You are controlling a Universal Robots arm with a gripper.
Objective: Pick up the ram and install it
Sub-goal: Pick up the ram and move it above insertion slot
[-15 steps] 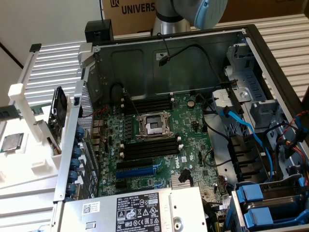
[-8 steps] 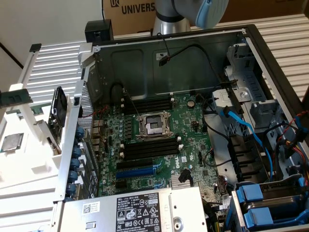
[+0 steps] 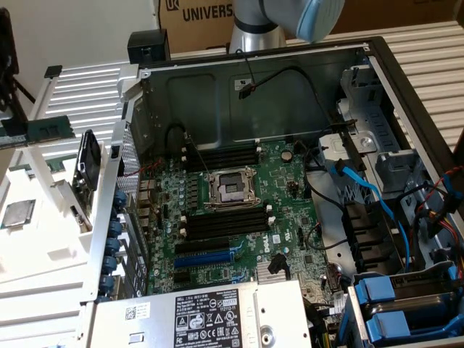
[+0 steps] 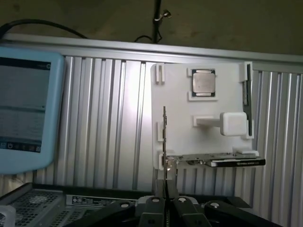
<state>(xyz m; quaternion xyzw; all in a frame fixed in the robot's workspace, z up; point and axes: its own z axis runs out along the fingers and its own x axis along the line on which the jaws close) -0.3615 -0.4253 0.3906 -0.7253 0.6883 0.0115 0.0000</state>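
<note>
Closest to the lens, gripper [image 4: 165,202] with jaws clamped on the ram [image 4: 164,137], held edge-on in mid-air as a thin dark line, seen against the near edge of the white tray [image 4: 175,94]. Beyond it, ribbed metal worktop [image 4: 104,118] and a pale-blue pendant [image 4: 23,109] with a lit screen, apart from the tray.

From the exterior view's left: white tray at the frame edge, silver processor chip [image 3: 18,214] seated flat in its pocket. Another green stick [image 3: 40,129] propped on edge farther back. Black graphics card [image 3: 87,170] standing upright just beside the perforated side wall [image 3: 127,170] of the computer case [image 3: 203,94].

Next, case open on top, motherboard [image 3: 290,217] lying bare under free air. At its middle, square processor socket [image 3: 230,187], flanked by two banks of long black slots [image 3: 221,221] with white end clips, open room straight above both banks. Silver power supply [image 3: 210,315] boxing in the board's near edge. Robot arm [image 3: 254,22] rising behind the far wall.

Toward the exterior view's right, blue and black cables [image 3: 362,192] crowding the board's edge, then grey drive bays [image 3: 384,170] and blue caddies [image 3: 377,304] tight against the case's rim.
</note>
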